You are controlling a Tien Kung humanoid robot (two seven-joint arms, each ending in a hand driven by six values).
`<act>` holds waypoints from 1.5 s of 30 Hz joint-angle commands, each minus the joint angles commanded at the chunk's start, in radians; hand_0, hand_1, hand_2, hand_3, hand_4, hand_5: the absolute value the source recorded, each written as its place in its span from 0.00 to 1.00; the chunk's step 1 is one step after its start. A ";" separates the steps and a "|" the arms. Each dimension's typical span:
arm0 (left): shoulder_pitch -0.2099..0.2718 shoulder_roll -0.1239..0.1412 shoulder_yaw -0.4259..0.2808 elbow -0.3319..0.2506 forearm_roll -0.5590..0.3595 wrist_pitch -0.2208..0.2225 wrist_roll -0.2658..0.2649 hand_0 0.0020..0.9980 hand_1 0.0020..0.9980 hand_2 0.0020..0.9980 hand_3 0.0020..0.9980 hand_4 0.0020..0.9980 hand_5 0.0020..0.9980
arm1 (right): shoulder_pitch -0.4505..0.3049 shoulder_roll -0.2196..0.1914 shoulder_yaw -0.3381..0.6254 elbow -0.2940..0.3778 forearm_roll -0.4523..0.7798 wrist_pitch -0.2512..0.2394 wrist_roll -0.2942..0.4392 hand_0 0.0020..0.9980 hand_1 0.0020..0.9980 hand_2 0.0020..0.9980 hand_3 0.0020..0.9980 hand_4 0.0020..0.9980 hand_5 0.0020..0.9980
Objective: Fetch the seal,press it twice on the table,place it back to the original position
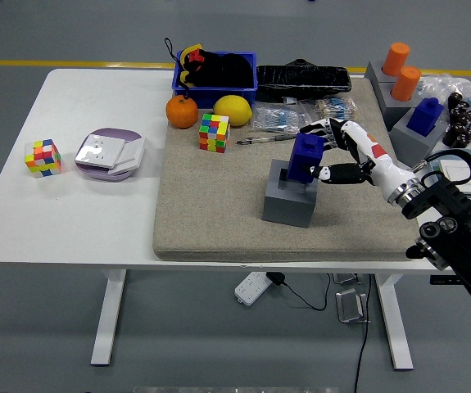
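Note:
A blue seal (304, 158) is partly lifted out of its grey block holder (289, 203) on the beige mat (219, 213). My right hand (323, 152) is shut on the seal, fingers over its top and far side, thumb at its near right side. The right arm comes in from the lower right. My left arm is out of view.
A colourful cube (214, 133), an orange (182, 112), a lemon (233, 110) and a pen (264, 139) lie at the mat's back. A blue bin (215, 70) stands behind. Grey blocks with orange cylinders (399, 70) and another blue seal (424, 115) stand at the right. A second cube (43, 157) and a purple plate (110, 154) sit left.

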 joint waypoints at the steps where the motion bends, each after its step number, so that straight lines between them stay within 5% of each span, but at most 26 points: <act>1: 0.000 0.000 -0.002 0.000 0.001 0.000 0.000 0.82 0.82 0.79 0.84 0.82 0.43 | -0.006 -0.005 0.014 0.008 -0.002 0.002 -0.002 0.55 0.42 0.41 0.44 0.65 0.00; 16: 0.002 -0.002 0.000 0.002 -0.003 0.001 0.001 0.82 0.82 0.79 0.84 0.82 0.43 | -0.122 -0.085 0.217 0.007 -0.026 0.001 -0.007 0.55 0.42 0.41 0.44 0.67 0.00; 45: 0.000 0.000 0.011 -0.001 -0.001 0.000 0.000 0.82 0.82 0.79 0.84 0.82 0.43 | -0.079 -0.022 0.041 -0.241 0.007 -0.019 0.023 0.55 0.42 0.41 0.44 0.68 0.00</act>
